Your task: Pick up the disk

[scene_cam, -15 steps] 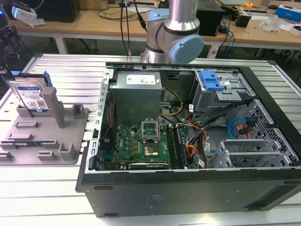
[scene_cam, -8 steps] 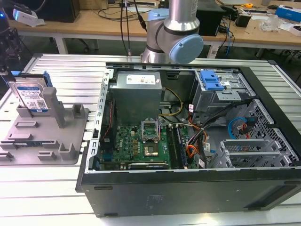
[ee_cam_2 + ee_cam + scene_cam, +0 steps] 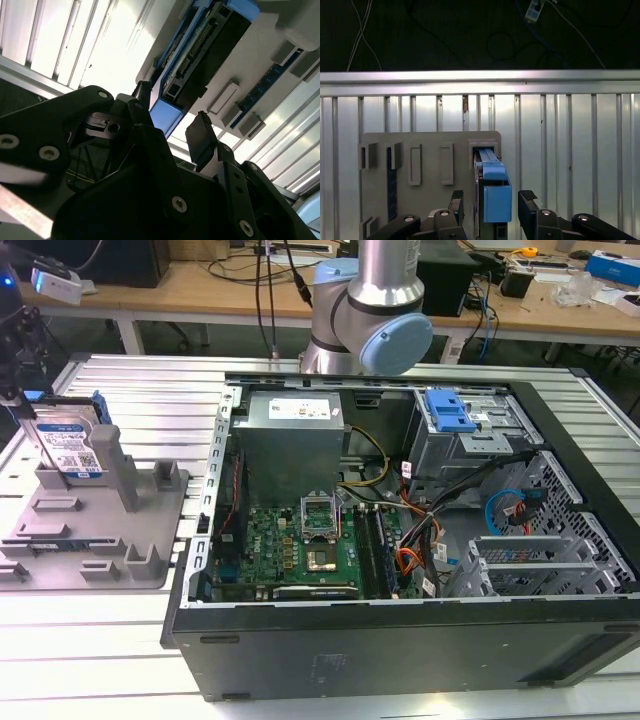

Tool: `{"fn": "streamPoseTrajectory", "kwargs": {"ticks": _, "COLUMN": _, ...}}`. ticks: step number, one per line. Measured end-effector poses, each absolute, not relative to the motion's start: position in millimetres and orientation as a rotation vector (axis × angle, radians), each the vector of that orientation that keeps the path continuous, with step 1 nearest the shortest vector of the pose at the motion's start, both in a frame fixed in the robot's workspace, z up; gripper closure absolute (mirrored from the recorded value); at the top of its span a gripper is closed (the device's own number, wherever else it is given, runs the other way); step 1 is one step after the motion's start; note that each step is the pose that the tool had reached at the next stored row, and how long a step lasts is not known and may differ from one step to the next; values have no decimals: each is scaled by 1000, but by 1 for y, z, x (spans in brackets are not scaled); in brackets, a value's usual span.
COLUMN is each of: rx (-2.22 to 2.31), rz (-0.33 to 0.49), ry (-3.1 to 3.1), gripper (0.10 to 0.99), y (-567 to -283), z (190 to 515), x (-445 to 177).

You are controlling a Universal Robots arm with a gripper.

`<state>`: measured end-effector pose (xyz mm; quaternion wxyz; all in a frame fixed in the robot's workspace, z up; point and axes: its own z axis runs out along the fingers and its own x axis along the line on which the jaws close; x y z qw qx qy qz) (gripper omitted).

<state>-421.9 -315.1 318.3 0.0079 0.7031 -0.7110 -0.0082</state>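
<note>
The disk (image 3: pixel 72 448) stands on edge in a slot at the back of the grey tray (image 3: pixel 100 540), at the exterior view's left, its blue-and-white label facing the camera. My gripper (image 3: pixel 28 425) hangs over it from above. In the first wrist view the disk (image 3: pixel 496 192) shows edge-on with its blue rail on top, and my gripper (image 3: pixel 491 197) is open, one black finger (image 3: pixel 457 200) on each side with a small gap. The second wrist view has the blue end of the disk (image 3: pixel 165 114) between the same open gripper (image 3: pixel 170 117) fingers.
An open black computer case (image 3: pixel 400 640) takes up the middle and the exterior view's right, with a blue latch piece (image 3: pixel 449 410) inside. The arm's base (image 3: pixel 365 320) stands behind it. The tray's upright posts (image 3: pixel 112 465) rise beside the disk. The table (image 3: pixel 150 390) is ribbed metal.
</note>
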Motion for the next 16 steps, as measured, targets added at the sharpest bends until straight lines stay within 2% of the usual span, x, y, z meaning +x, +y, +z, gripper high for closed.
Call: {"fn": "streamPoseTrajectory", "kwargs": {"ticks": 16, "rx": 2198, "rz": -25, "ry": -2222, "gripper": 545, "y": -315, "z": 304, "x": -422}}
